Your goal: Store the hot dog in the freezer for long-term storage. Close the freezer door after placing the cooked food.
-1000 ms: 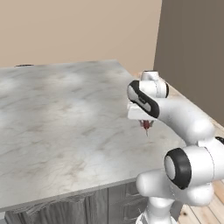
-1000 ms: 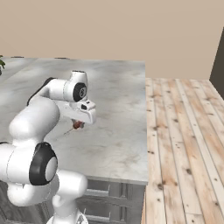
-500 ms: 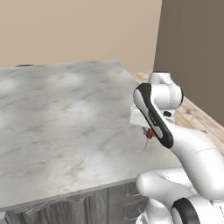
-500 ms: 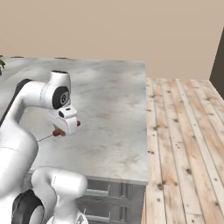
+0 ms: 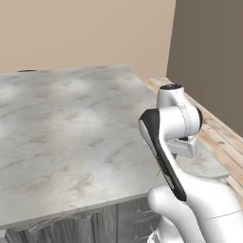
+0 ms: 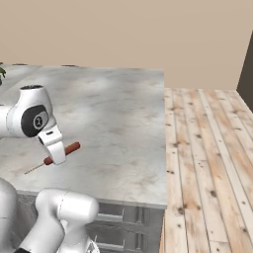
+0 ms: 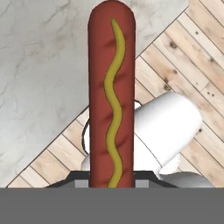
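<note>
Item: hot dog [image 7: 111,96], red-brown sausage with a wavy yellow mustard line along its length. In the hand view it rises straight up from the bottom edge, its lower end clamped in the pincer [image 7: 112,183], whose tips sit tight against its sides. No lettering or brand mark shows on the sausage.

Item: pincer, right base view [image 6: 55,154]. Closed on the hot dog [image 6: 63,152], which juts out to either side of the white hand; a thin stick extends from its lower left end. The sausage hangs in the air over the near part of the tabletop [image 6: 118,123], not touching it.

Item: arm. In the left base view its white elbow and dark joint stand in the foreground and hide the hand. A small round badge on the joint housing in the right base view is too small to read.

Item: tabletop, grey-white marble pattern [image 5: 71,123], with grey drawer fronts [image 6: 123,217] below its near edge.

Item: floor [image 6: 207,148], pale wooden planks, right of the tabletop.

Item: wall [image 6: 128,34], plain beige, farthest back.
</note>
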